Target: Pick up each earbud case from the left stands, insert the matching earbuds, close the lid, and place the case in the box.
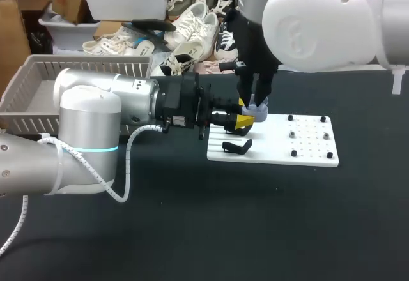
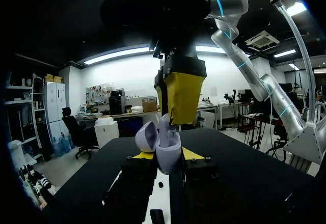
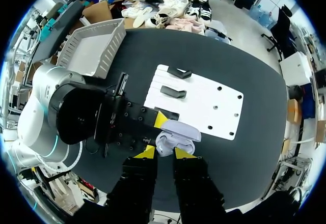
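**First case open and in hand, earbud going in**

The lavender earbud case [image 2: 169, 150] sits above the near end of the white board [image 1: 307, 145], clear of any stand, with its lid [image 2: 145, 135] swung open to one side. The left gripper [image 1: 243, 122] has it clamped, one yellow-tipped finger on each side of the body, and reaches in level from the side. Straight above the open case hangs the right gripper [image 3: 164, 153], pointing down. Its tips are drawn nearly together on a small pale piece that I take to be an earbud [image 2: 165, 122], already at the mouth of the case.

By my reading, the pick-up from the stand is done and the insertion is under way. I cannot tell whether another earbud already sits inside. Closing the lid and carrying the case over are not yet done.

The black stands [image 3: 173, 91] on the board that show carry no case. Some small specks at the board's far end are too small to name. The grey box [image 1: 25, 83] stands at the left of the black table [image 1: 255, 217], well apart from the case, and no case shows in the part of it that is visible.
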You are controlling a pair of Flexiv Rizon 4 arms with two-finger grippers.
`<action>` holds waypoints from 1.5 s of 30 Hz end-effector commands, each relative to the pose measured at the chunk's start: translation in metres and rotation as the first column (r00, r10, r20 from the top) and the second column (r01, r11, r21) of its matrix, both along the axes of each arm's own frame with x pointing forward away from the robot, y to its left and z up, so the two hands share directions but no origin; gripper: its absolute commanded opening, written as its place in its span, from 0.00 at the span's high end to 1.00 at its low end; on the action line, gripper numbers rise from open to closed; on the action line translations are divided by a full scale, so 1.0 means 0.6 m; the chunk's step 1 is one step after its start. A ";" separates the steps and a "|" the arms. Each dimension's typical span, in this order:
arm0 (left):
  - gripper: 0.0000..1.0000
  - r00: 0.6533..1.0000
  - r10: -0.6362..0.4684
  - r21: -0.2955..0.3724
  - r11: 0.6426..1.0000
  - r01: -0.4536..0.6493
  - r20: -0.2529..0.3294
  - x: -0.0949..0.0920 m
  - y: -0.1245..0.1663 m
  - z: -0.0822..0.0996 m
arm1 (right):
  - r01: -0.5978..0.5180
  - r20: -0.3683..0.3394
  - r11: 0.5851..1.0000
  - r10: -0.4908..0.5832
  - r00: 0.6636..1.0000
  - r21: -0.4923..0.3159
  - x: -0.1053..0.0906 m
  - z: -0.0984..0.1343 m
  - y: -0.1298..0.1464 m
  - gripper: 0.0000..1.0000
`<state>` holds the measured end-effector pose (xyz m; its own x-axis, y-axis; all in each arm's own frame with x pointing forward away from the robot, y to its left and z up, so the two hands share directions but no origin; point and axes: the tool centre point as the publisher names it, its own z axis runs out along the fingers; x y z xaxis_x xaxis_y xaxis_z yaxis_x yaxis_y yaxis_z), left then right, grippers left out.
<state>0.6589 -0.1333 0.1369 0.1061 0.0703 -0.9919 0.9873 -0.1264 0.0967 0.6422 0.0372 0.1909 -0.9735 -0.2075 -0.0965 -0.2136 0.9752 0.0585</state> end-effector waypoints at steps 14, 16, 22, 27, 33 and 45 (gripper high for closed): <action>1.00 1.000 -0.002 0.000 1.000 0.002 0.000 0.002 0.000 -0.001 | -0.002 -0.013 0.999 0.001 1.000 -0.037 -0.002 -0.012 0.006 1.00; 1.00 1.000 -0.002 0.000 1.000 0.002 0.000 0.002 0.000 -0.001 | 0.000 -0.014 0.999 0.000 1.000 -0.038 -0.002 -0.013 0.006 1.00; 1.00 1.000 -0.002 0.000 1.000 0.002 0.000 0.002 0.000 -0.001 | 0.011 -0.011 1.000 -0.011 1.000 -0.024 -0.004 -0.010 0.004 0.62; 1.00 1.000 -0.002 0.000 1.000 0.002 0.000 0.002 0.000 -0.001 | 0.017 0.004 1.000 -0.017 1.000 -0.012 -0.012 0.003 0.001 0.54; 1.00 1.000 -0.002 0.000 1.000 0.002 0.000 0.002 0.000 -0.001 | 0.082 0.042 0.997 -0.082 0.996 0.010 -0.002 0.033 -0.023 0.51; 1.00 1.000 -0.002 0.000 1.000 0.002 0.000 0.002 0.000 -0.001 | 0.382 0.114 0.924 -0.382 0.917 0.023 0.075 0.022 -0.078 0.00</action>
